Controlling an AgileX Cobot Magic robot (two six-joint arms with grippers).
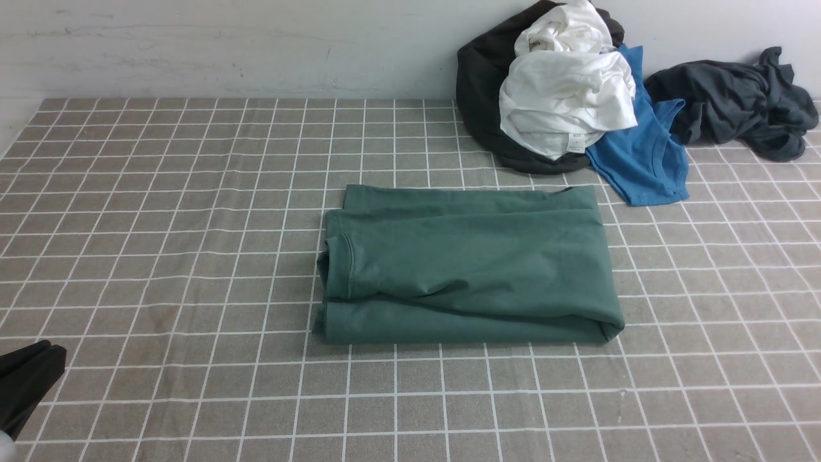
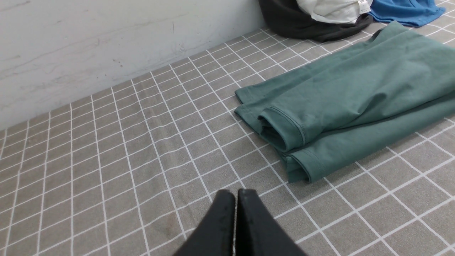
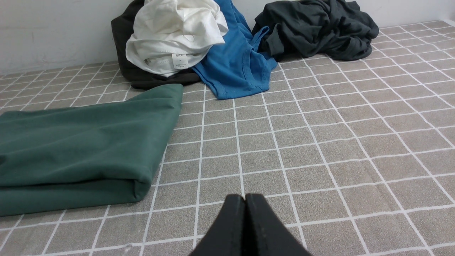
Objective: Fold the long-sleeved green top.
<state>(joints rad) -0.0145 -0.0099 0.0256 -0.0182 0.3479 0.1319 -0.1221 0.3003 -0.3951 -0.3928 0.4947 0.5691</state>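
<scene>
Folded green long-sleeved top (image 1: pixel 468 263): neck, label and chest logo hidden inside the folds; its edges run out of frame in both wrist views. Black garment (image 1: pixel 481 83) beyond the top's far corner is mostly buried under the white garment (image 1: pixel 564 96), whose label print is too small to read. Left gripper (image 1: pixel 29 378) is cut by the front view's lower-left edge; right arm not visible there.
</scene>
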